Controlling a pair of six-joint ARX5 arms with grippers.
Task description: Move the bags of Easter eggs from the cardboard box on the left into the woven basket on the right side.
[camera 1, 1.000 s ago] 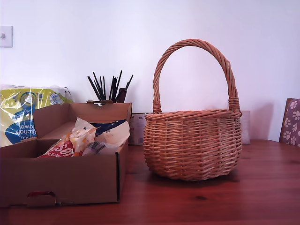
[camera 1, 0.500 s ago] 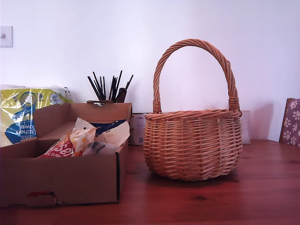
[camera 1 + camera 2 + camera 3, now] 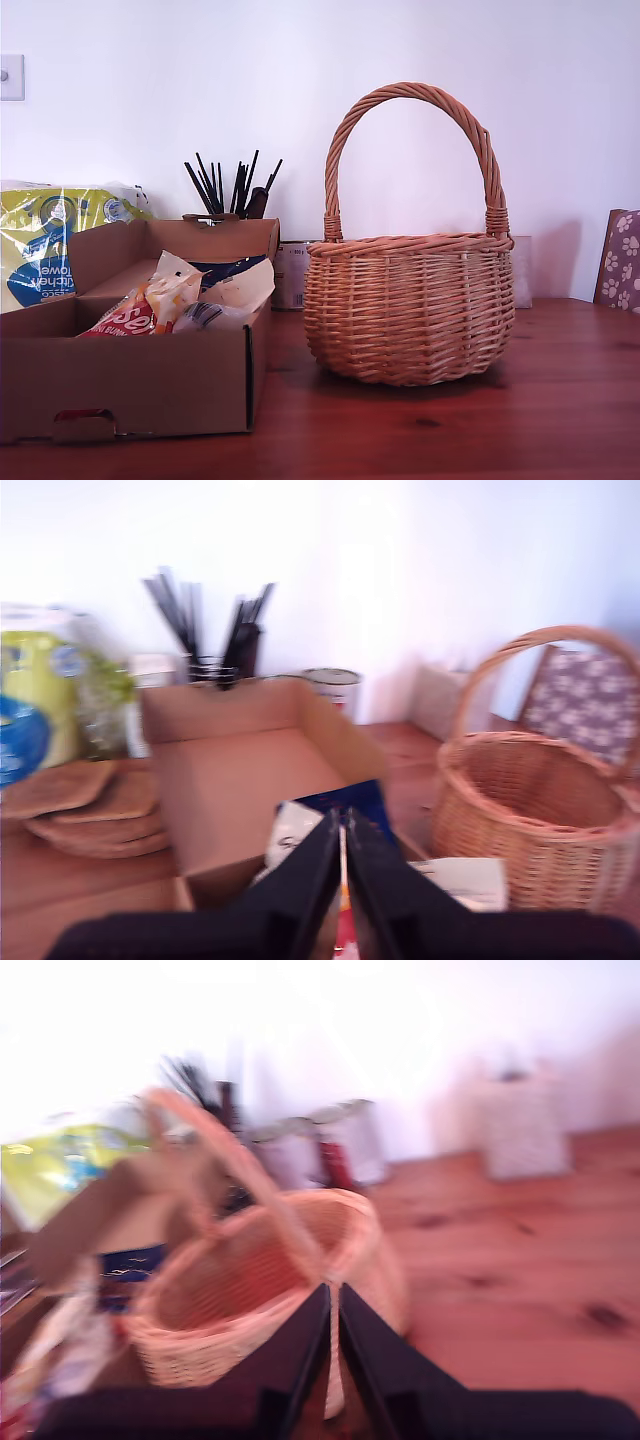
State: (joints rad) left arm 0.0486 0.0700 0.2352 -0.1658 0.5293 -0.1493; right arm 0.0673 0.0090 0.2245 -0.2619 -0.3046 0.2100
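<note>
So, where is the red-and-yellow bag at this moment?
The red-and-yellow bag lies inside the cardboard box at the exterior view's left, beside the clear bags.

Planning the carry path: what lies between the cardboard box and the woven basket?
In the exterior view, bare wooden table separates the cardboard box from the woven basket; a small labelled tin stands farther back, behind that gap.

end effector [image 3: 343, 852] nearly closed above cardboard box [image 3: 250, 770], blurred.

Crinkly bags [image 3: 175, 300], one red-and-yellow, lie heaped in the open brown box [image 3: 140, 385] at the exterior view's left; the tan handled basket [image 3: 410, 305] stands upright beside it.
</note>
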